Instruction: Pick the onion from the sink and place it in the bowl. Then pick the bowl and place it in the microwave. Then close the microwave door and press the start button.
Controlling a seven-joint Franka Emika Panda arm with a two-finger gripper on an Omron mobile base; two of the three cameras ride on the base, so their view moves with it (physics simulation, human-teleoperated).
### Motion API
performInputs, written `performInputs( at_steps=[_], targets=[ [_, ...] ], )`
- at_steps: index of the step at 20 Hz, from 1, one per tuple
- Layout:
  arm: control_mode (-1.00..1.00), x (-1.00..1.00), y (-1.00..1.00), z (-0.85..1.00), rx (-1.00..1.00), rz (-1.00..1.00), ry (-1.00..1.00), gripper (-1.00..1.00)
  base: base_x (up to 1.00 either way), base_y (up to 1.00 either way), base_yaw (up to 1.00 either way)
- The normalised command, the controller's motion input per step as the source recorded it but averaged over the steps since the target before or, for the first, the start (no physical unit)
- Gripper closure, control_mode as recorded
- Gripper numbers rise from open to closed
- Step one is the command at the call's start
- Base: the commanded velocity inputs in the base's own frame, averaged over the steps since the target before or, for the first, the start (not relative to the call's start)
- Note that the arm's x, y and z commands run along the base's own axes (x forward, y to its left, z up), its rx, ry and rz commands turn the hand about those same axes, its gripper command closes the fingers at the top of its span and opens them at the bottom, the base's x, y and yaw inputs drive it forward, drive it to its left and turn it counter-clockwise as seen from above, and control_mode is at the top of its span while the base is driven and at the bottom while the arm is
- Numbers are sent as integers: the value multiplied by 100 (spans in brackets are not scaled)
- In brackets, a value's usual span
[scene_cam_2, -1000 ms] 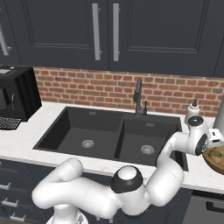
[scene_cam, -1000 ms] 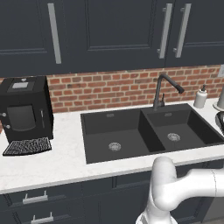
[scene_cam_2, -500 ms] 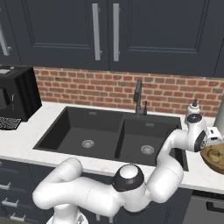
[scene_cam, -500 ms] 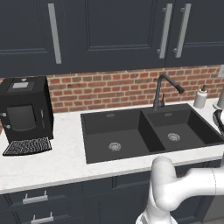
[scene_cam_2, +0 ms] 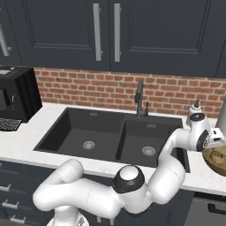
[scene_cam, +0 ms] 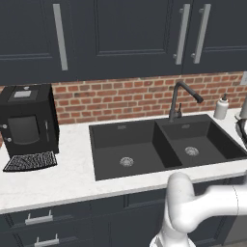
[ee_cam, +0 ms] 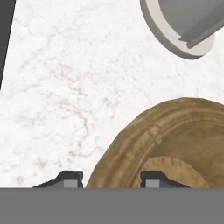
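The wooden bowl [ee_cam: 144, 144] stands on the white marble counter right of the black double sink [scene_cam_2: 66, 128], whose two basins [scene_cam: 120, 140] hold just their silver drains. My gripper [ee_cam: 111, 180] is down over the bowl's [scene_cam_2: 215, 161] near rim, one fingertip [ee_cam: 70, 179] outside the thick wall and the other inside, both close against it. A golden-brown rounded patch [ee_cam: 175, 173] lies in the bowl's bottom and looks like the onion. In the right base view the gripper [scene_cam_2: 217, 145] hangs at the bowl's left edge. The microwave and its door are out of view.
A grey cylinder on a white base [ee_cam: 183, 26] stands on the counter just beyond the bowl. A soap dispenser [scene_cam: 221, 107] and the black faucet [scene_cam: 181, 99] are behind the sink. The black coffee machine [scene_cam: 26, 125] sits far left.
The arm has hardly moved; the hand has stayed at the bowl's rim, shifting only slightly.
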Motion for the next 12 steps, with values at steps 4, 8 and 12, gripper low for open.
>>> performInputs(
  at_steps=[4, 8, 12],
  targets=[
    [-100, -76, 56, -3, -7, 8, -12, 100, 0, 0, 0],
    [-100, -65, 88, 0, -16, 19, -18, 100, 0, 0, 0],
    [-100, -53, 96, 2, -27, 32, -13, 100, 0, 0, 0]
  ],
)
